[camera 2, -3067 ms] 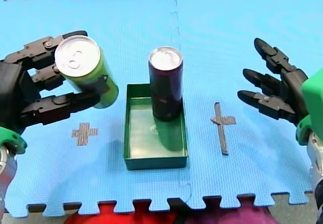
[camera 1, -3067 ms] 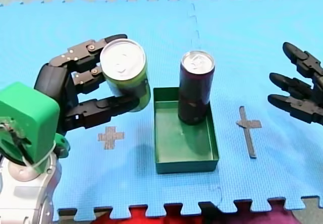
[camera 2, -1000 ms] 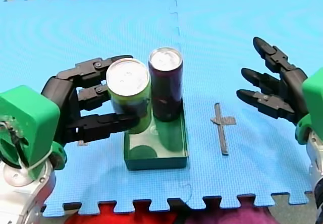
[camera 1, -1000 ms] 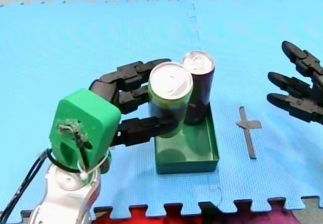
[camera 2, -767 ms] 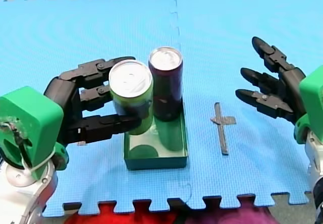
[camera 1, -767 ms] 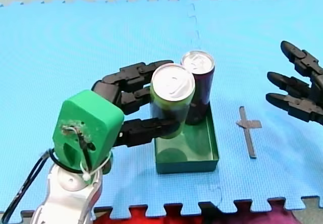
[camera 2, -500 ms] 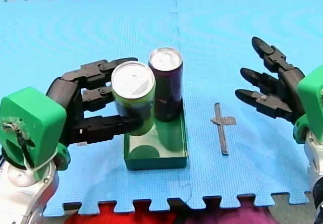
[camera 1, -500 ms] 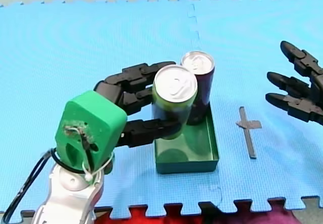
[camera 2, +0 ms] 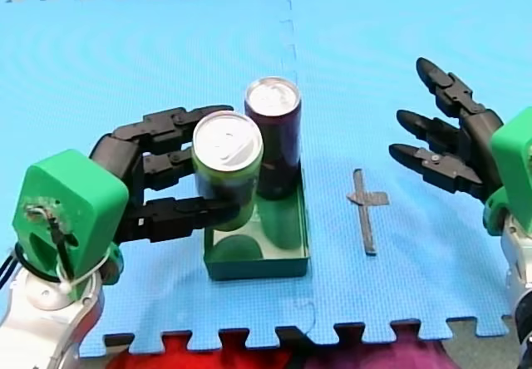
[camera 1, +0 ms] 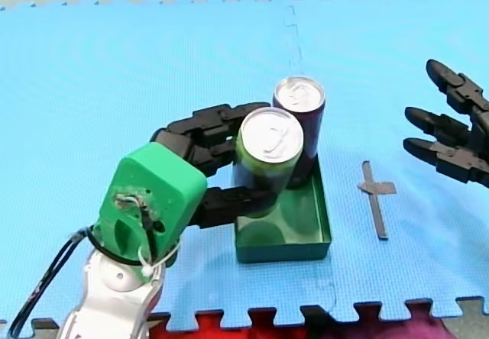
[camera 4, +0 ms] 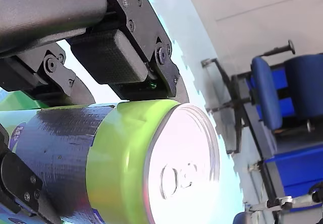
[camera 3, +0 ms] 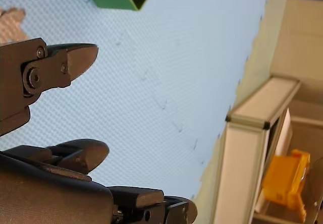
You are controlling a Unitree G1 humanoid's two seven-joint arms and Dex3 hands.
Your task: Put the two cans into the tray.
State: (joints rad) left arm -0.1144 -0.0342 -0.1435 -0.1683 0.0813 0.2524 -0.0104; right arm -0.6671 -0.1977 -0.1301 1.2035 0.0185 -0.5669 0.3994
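Fingers [camera 1: 218,116] of the left hand [camera 1: 202,167] are wrapped tight round the green can [camera 1: 267,159]: two over the far side, thumb across the near side. The can is upright, lid up.

What's changed: three seconds back that can was hanging out over the mat left of the tray. Now it's come right across and sits over the left side of the green tray [camera 1: 284,251], just beside the purple can [camera 1: 299,98]. Over the last second it has only crept a bit further right and down. The purple can hasn't budged and stands in the far end of the tray. So one can is home and the second looks like it's in the final lowering. I'd guess the base isn't on the tray floor yet, since there's a dark reflection under it, but the thumb hides the bottom edge, so I can't say for sure.

Edges to watch: the tray's left wall is right under the can and thumb, so the base could catch the rim. I can't tell if the two cans are touching. The near half of the tray is open.

The blue foam mat [camera 1: 114,72] to the left gives plenty of room to back the hand out. The right hand [camera 1: 451,144] holds nothing and has stayed well off right, past the grey tape cross [camera 1: 376,198].
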